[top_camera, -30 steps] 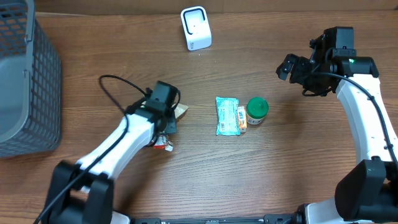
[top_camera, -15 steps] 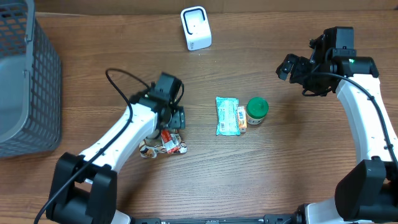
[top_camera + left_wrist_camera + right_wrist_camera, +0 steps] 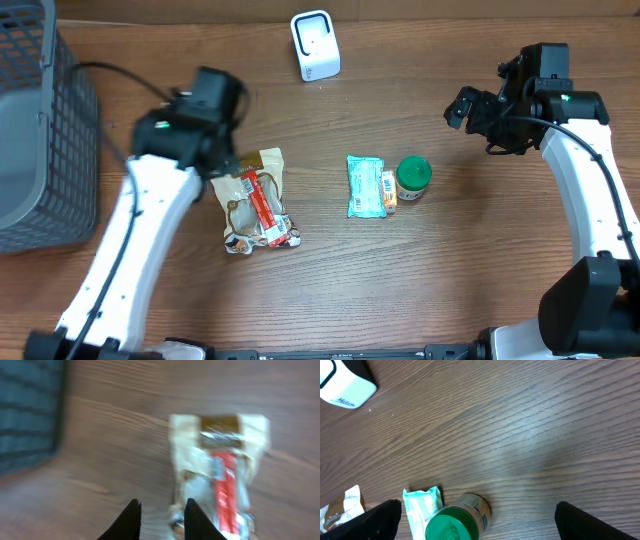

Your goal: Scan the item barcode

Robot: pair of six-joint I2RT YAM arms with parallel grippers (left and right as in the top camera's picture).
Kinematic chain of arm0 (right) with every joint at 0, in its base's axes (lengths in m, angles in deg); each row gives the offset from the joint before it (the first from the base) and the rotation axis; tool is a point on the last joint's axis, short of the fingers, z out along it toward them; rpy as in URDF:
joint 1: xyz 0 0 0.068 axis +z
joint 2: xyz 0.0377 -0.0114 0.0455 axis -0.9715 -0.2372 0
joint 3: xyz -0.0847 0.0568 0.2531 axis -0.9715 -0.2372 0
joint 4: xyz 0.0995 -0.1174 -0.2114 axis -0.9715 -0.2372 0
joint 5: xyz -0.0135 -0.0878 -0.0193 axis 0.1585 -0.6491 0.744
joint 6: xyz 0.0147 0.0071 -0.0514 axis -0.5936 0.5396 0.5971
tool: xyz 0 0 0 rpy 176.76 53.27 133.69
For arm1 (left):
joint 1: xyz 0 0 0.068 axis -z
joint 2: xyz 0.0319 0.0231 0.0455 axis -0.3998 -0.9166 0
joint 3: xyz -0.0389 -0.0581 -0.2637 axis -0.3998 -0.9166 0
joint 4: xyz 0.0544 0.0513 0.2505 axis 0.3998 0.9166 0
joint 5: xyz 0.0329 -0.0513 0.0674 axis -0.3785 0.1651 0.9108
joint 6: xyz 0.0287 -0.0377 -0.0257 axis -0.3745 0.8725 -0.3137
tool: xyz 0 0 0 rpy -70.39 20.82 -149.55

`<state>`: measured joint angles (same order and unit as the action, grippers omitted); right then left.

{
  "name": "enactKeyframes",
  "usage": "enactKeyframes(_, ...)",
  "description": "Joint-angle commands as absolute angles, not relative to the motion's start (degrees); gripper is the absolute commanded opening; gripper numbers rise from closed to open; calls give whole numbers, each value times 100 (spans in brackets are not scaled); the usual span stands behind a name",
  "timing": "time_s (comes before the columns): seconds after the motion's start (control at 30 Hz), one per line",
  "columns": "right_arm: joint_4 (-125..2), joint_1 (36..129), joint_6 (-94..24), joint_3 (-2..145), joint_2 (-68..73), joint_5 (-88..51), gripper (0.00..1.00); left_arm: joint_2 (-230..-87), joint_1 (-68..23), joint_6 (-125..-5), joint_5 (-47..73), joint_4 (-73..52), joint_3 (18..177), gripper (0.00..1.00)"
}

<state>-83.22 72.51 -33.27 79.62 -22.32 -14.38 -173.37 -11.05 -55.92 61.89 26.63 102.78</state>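
Now that the left gripper (image 3: 162, 506) has let go and pulled back, the snack pouch (image 3: 255, 200) lies flat and in full view on the surface (image 3: 450, 290). It sits on the robot's side of the white scanner (image 3: 315, 45), a little to its left and well apart from it. A moment ago the pouch was bunched up under the gripper and mostly hidden.

- Pouch: red-striped printed face up. A barcode can be made out on the red strip from overhead, but the wrist view is blurred.
- Left gripper: fingers drawn close together with bare wood between them, holding nothing. The arm has swung further left of the scanner, its fingertips by the pouch's far left corner.
- Reading: this looks like a release, probably to leave the pouch there and go to the basket. The scan is not done, since the pouch is no nearer the scanner than before. The next move takes the left gripper toward the grey basket, leaving the pouch.
- Right gripper (image 3: 477, 507): jaws wide, empty, hanging right of the scanner, unchanged.
- Teal packet (image 3: 365, 187) and green-lidded jar (image 3: 413, 178): on the robot's side of the scanner, slightly right, unmoved.
- Grey basket (image 3: 45, 130): far left of the scanner.
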Motion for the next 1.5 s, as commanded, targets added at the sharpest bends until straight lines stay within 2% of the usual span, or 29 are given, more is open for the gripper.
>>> enactKeyframes(0.0,-8294,7207,-3342,8014,-2186,-1395,100,-17047,-1800,-5352,6591,2683,10420,20)
enactKeyframes(0.07,-8294,7207,-3342,8014,-2186,-1395,100,-16968,-2340,-5354,6403,2681,10420,18)
enactKeyframes(0.13,-8294,7207,-3342,8014,-2186,-1395,100,-16968,-2642,-5385,6287,2685,10420,13)
enactKeyframes(0.23,-8294,7207,-3342,8014,-2186,-1395,100,-16963,-2913,-5424,6305,2775,10420,11)
enactKeyframes(0.5,-8294,7207,-3342,8014,-2186,-1395,100,-16924,-3348,-5341,7087,2812,10420,15)
enactKeyframes(0.8,-8292,7207,-3342,8014,-2186,-1395,100,-16850,-4117,-4976,6569,2727,10420,14)
enactKeyframes(1.47,-8294,7207,-3342,8014,-2186,-1395,100,-16828,-4202,-5120,6338,2661,10420,19)
